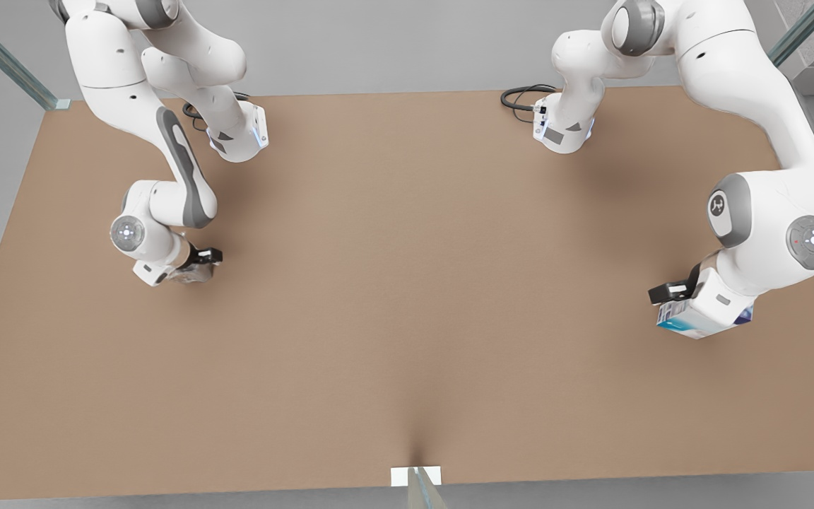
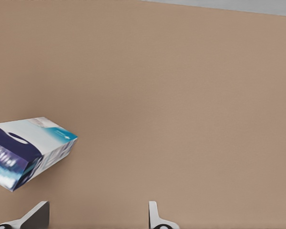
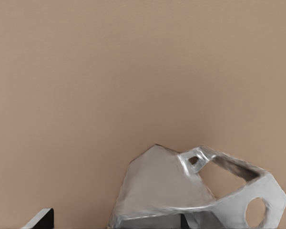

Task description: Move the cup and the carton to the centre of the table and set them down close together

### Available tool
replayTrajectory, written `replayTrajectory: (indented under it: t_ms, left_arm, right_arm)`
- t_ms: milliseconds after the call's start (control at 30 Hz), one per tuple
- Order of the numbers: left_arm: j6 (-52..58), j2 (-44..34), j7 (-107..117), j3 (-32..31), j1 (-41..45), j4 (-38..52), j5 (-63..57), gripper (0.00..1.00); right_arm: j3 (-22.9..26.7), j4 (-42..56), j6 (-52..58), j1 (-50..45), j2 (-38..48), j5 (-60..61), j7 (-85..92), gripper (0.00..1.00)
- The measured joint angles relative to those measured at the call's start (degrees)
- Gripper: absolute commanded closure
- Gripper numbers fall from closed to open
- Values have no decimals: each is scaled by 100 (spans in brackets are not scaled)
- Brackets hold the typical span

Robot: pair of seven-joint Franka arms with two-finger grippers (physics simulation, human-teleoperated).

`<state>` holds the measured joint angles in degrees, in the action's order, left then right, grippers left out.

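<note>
Cup: the small pale grey faceted cup (image 3: pixel 167 191) lies tipped near the bench's (image 1: pixel 407 297) short edge on the front view's left; nothing visible inside.
Carton: the white box-shaped carton with blue and teal panels (image 1: pixel 697 322) sits tilted near the opposite short edge; contents hidden.
Right hand (image 1: pixel 202 260): at the cup, spread, pinching nothing.
Left hand (image 2: pixel 97 217): beside the carton, spread, nothing between its fingers.
Risk: closing off-centre would likely push the carton aside; the cup's slanted facets may slip.
</note>
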<state>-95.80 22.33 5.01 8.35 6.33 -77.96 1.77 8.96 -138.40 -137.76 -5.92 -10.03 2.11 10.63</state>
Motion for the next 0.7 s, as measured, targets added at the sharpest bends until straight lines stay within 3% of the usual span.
replayTrajectory:
  t_ms: [200,300,700]
  left_arm:
    - [0,0,0,5,2,0,0,0]
    - [-9,0,0,0,-1,0,0,0]
    - [-9,0,0,0,0,8,0,0]
  right_arm:
    - [0,23,31,82,-99,113,-873,56]
    - [0,23,30,107,-105,123,-1233,79]
    - [-10,63,182,3,-69,159,-1311,79]
